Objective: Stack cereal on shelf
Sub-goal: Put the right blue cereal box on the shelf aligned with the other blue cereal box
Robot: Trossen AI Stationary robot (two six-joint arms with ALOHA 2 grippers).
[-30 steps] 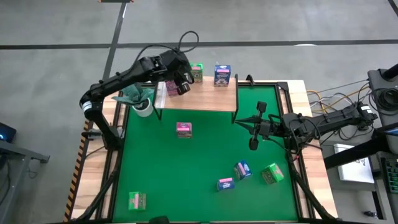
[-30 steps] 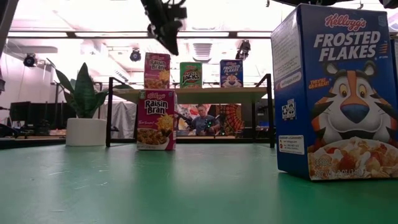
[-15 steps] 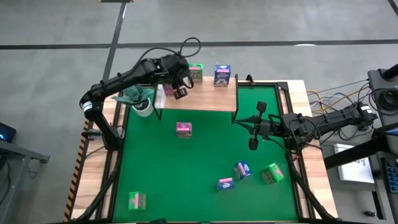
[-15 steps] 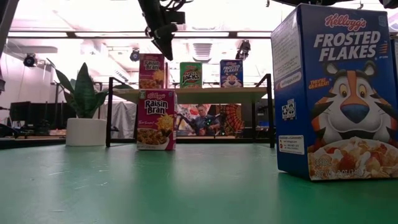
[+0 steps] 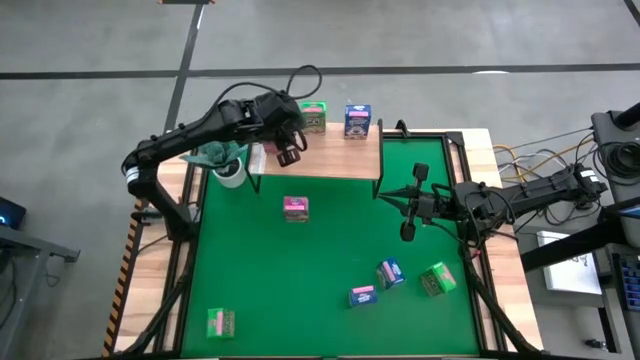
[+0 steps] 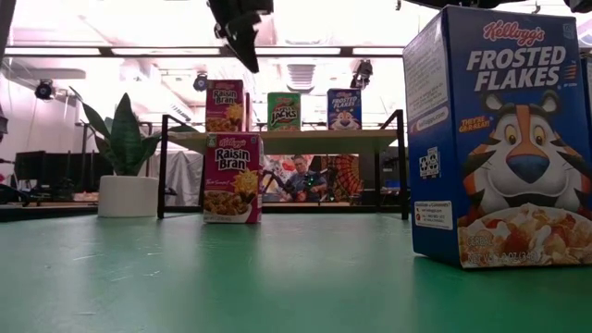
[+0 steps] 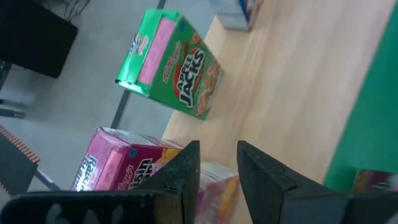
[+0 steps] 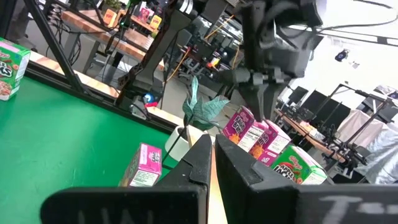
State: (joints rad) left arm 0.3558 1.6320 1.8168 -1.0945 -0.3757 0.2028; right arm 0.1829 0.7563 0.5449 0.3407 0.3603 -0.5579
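Left pincer (image 5: 289, 156) hovers above shelf (image 5: 330, 160), fingers slightly spread, empty, over pink box (image 7: 124, 171); right pincer (image 5: 407, 232) pressed together, parked.

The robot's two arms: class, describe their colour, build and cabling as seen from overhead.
Both arms are dark, near-black, made of slim jointed segments. The left arm carries a loose black cable looping above its wrist, ending in the left gripper. The right arm ends in the right gripper, with narrow, dark, tapering jaws.
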